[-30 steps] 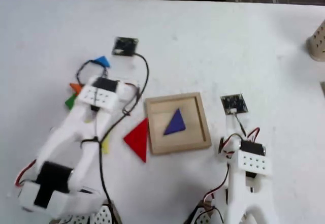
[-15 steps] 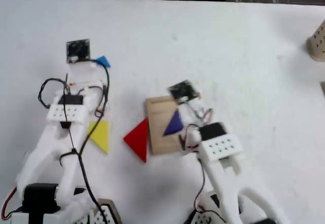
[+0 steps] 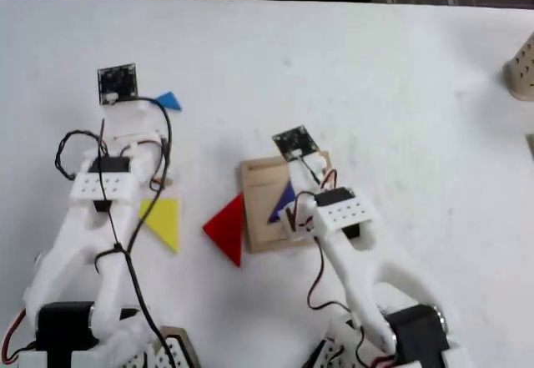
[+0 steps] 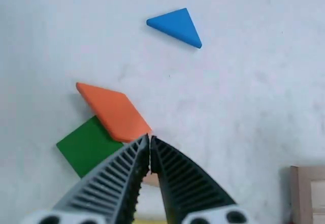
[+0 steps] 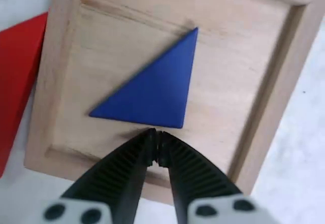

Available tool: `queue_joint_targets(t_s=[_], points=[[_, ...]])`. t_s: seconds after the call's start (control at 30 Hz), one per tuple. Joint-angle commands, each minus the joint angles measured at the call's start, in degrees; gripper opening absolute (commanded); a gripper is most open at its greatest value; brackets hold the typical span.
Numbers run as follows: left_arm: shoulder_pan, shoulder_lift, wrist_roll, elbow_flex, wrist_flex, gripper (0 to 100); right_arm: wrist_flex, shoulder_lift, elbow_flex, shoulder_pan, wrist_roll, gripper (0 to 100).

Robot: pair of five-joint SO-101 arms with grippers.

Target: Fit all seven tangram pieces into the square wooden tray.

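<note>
White table point(image 3: 375, 76) bears the wooden tray point(image 5: 297, 46); left end effector point(image 4: 150, 141) and right end effector point(image 5: 155, 135) pinched closed, empty

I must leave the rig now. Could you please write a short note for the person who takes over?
Left gripper: shut, holds nothing, tips by the orange piece.
Right gripper: shut, holds nothing, over the tray, by the dark blue triangle.
Done: the dark blue triangle lies in the tray.
Left: the red triangle beside the tray; the yellow triangle, orange piece, green square and light blue triangle on the table.
</note>
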Motion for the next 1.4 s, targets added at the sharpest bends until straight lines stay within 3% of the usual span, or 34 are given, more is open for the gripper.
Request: queue_joint_targets(t_s=[0.0, 0.37, 0.67, 0.8, 0.9, 1.13, 1.37], points=[[-0.40, -2.68, -0.44, 0.09, -1.67, 2, -1.27, 1.71, -5.01, 2.59, -0.26, 1.8], [-0.31, -2.59, -0.44, 0.09, -1.67, 2, -0.92, 16.40, -20.13, 8.04, -0.18, 1.8], [-0.22, -2.59, -0.44, 0.18, -1.76, 2, 3.03, 16.22, -26.02, 11.21, -0.09, 1.8], [0.57, -2.51, -0.53, 0.26, -2.02, 2, 14.64, 10.86, -27.08, 6.46, 2.20, 1.8], [0.66, -2.51, -0.53, 0.35, -2.64, 2, 16.31, 7.60, -26.64, 1.54, -0.62, 1.8], [0.57, -2.51, -0.53, 0.35, -2.90, 2, 6.46, 7.43, -20.22, -5.67, -4.66, 1.8], [0.57, -2.51, -0.53, 0.35, -2.90, 2, -1.36, 7.43, -12.48, -5.67, 1.05, 1.8]])
